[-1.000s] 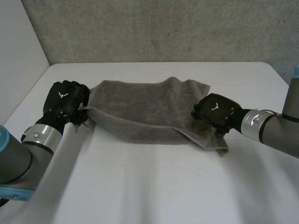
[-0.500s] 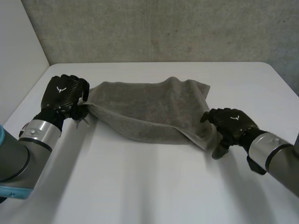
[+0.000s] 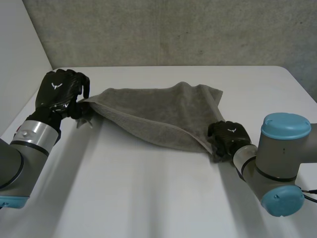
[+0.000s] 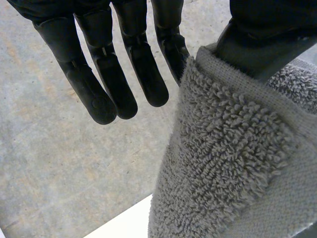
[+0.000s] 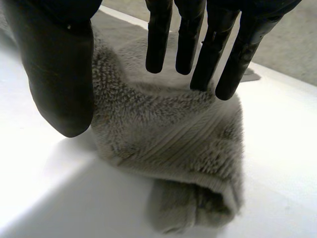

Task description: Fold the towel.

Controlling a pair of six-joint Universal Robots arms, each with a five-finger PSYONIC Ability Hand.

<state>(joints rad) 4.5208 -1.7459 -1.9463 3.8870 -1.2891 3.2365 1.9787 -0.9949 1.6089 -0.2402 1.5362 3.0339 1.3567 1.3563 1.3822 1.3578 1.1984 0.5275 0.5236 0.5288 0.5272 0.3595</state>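
Both hands have moved: my left hand (image 3: 58,92) has lifted the grey towel's (image 3: 158,116) left corner off the white table (image 3: 148,198), pinched under my thumb. My right hand (image 3: 229,136) now covers the near right corner, fingers straight, so I judge it must close there before the fold.

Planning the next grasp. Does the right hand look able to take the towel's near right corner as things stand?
Probably yes: the right hand hangs open over that bunched corner of the towel, nothing between them.
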